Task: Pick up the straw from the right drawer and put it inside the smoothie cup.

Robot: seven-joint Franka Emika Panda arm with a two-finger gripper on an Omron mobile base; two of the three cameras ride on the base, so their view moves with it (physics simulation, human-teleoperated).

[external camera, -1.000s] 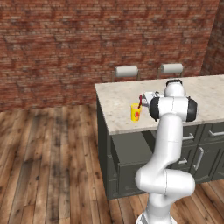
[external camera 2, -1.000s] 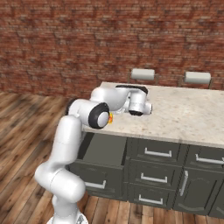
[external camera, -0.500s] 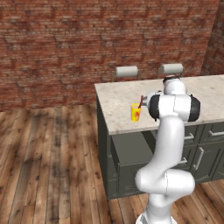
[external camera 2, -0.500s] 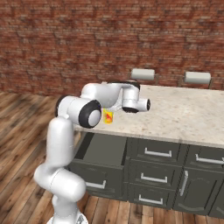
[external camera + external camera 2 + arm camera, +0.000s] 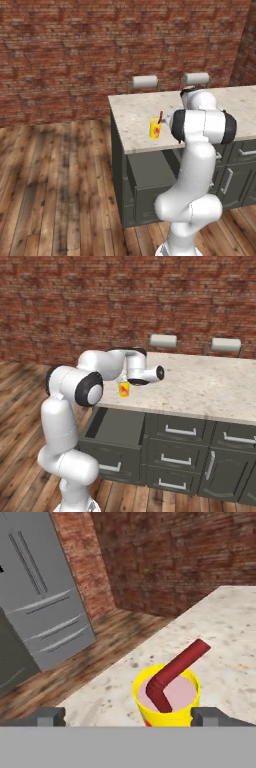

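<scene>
Gripper (image 5: 128, 717), nearest item: two dark fingertips (image 5: 50, 716) standing wide apart at the bottom of the hand view, nothing between them, the cup just beyond. Cup (image 5: 166, 698), small and yellow, upright on the pale stone counter (image 5: 220, 642) near its front edge; pinkish filling visible inside; a red-orange mark on its side in the left base view. Straw (image 5: 175, 672), red, resting inside the cup, the lower part sunk in the filling, the upper part leaning out over the rim. Drawer (image 5: 116, 428), below the counter edge, pulled out and dark inside. Stools (image 5: 164, 341), two pale seats, behind the counter, then a brick wall. Task status, judged: straw delivered into cup and released; placing appears complete, with only clearing the arm away left. Hard to make out: the cup's base, cut off at the bottom of the hand view; the drawer's contents, too dark to read; the fingertips themselves, hidden behind the arm in both base views.
</scene>
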